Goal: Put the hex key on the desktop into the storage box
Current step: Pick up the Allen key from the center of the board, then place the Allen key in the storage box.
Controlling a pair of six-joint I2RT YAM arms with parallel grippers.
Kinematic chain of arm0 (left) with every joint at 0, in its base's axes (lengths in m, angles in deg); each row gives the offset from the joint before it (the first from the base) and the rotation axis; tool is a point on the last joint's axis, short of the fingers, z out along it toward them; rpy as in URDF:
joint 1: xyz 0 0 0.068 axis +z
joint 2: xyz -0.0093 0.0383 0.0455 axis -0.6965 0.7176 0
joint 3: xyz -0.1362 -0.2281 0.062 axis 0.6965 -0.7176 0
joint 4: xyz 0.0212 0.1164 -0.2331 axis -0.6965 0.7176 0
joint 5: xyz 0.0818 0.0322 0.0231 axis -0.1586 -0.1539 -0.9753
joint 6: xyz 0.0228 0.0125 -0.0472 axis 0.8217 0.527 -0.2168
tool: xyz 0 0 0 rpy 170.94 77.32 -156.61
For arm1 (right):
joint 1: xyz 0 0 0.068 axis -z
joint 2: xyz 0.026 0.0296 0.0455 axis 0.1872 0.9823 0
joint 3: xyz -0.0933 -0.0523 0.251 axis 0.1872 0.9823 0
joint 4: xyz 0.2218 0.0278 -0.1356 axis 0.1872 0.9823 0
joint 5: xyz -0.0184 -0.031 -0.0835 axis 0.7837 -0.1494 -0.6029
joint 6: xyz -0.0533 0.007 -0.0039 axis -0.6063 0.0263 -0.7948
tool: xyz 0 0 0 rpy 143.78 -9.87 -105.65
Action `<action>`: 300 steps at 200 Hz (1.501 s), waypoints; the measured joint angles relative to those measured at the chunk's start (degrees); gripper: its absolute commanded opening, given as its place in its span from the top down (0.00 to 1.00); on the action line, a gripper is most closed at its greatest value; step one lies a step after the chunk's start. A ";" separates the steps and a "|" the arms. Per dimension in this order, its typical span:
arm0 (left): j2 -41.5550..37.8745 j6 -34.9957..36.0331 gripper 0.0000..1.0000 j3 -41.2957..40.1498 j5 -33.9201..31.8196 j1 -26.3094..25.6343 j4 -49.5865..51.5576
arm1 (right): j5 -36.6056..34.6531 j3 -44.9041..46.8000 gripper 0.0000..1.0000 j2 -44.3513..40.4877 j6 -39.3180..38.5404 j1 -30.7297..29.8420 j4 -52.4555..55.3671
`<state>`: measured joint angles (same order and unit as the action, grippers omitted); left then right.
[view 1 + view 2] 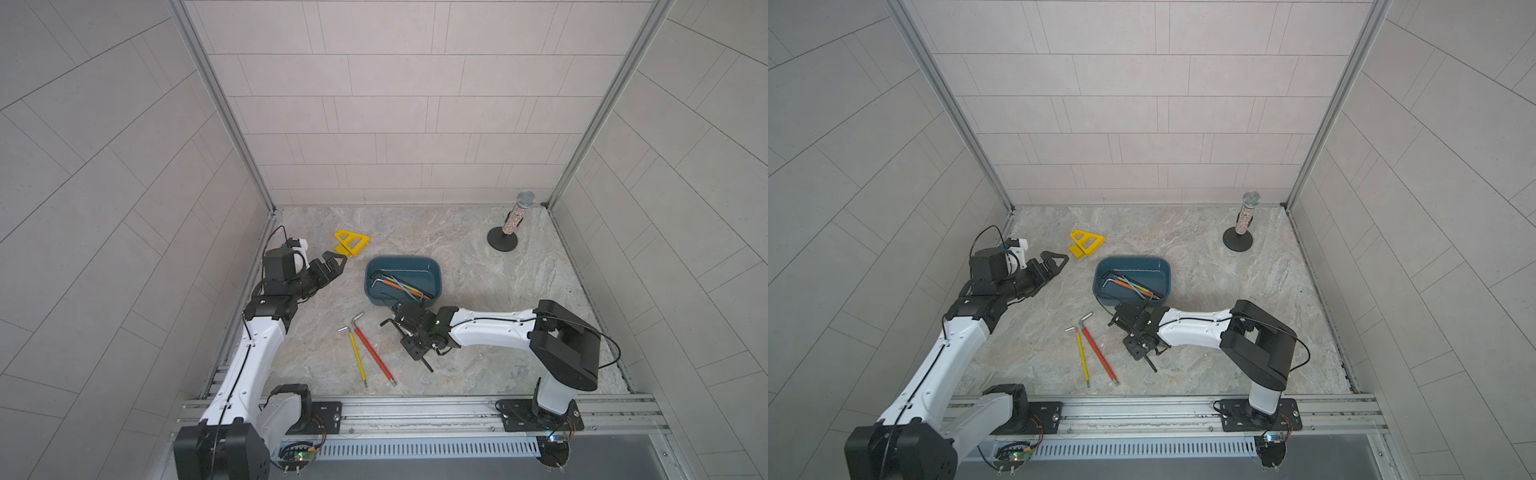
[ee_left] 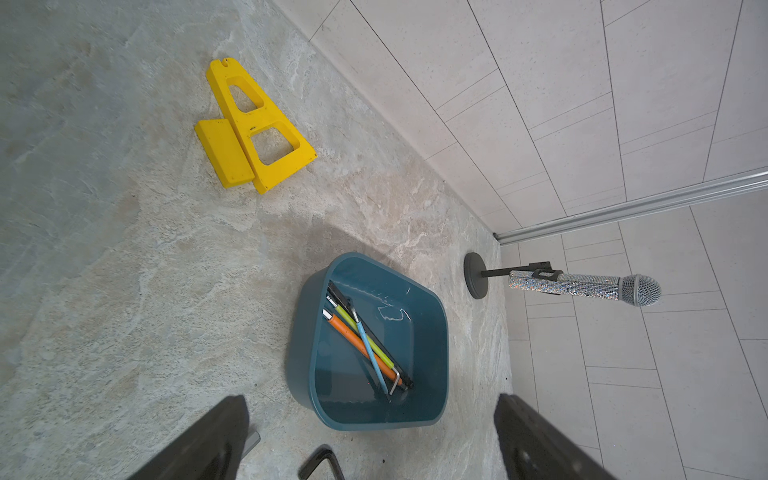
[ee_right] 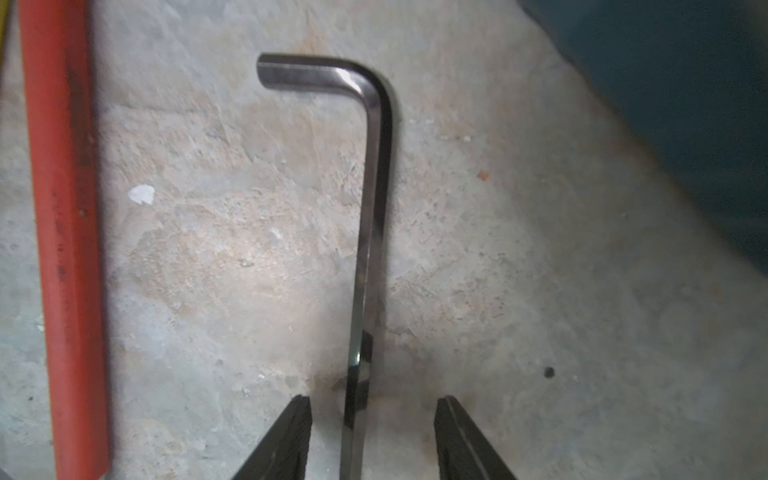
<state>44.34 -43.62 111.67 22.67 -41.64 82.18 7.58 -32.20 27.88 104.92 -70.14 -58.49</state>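
A black hex key [image 3: 372,208] lies flat on the marbled desktop [image 1: 478,282], just in front of the dark teal storage box [image 1: 402,258]. My right gripper [image 3: 372,401] is low over its long arm, open, with a gap on each side of the shaft. In both top views the key's tail [image 1: 428,365] [image 1: 1152,365] sticks out behind that gripper [image 1: 397,322]. A red key [image 1: 374,353] and a yellow key [image 1: 357,357] lie side by side further left. Several coloured keys [image 1: 399,284] rest in the box. My left gripper [image 1: 337,262] hovers open and empty left of the box.
A yellow triangular piece [image 1: 351,243] lies at the back left, close to my left gripper. A glittery microphone on a round stand [image 1: 513,220] is at the back right corner. Aluminium rails [image 1: 415,409] edge the front, and tiled walls close in the other sides.
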 measured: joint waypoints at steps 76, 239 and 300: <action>0.22 0.07 0.00 0.00 -0.11 0.00 0.07 | -0.50 -0.76 0.53 1.66 0.92 -0.66 -2.03; 0.22 0.11 0.00 0.00 -0.50 0.00 0.13 | -3.74 -5.49 1.00 -1.70 -1.03 -0.63 6.78; -0.24 0.11 0.00 0.00 -0.90 0.00 0.15 | -6.93 -17.79 1.00 -8.41 -9.53 1.86 14.32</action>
<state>44.10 -43.51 111.67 21.78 -41.64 82.33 0.65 -49.99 19.46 95.39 -68.29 -44.17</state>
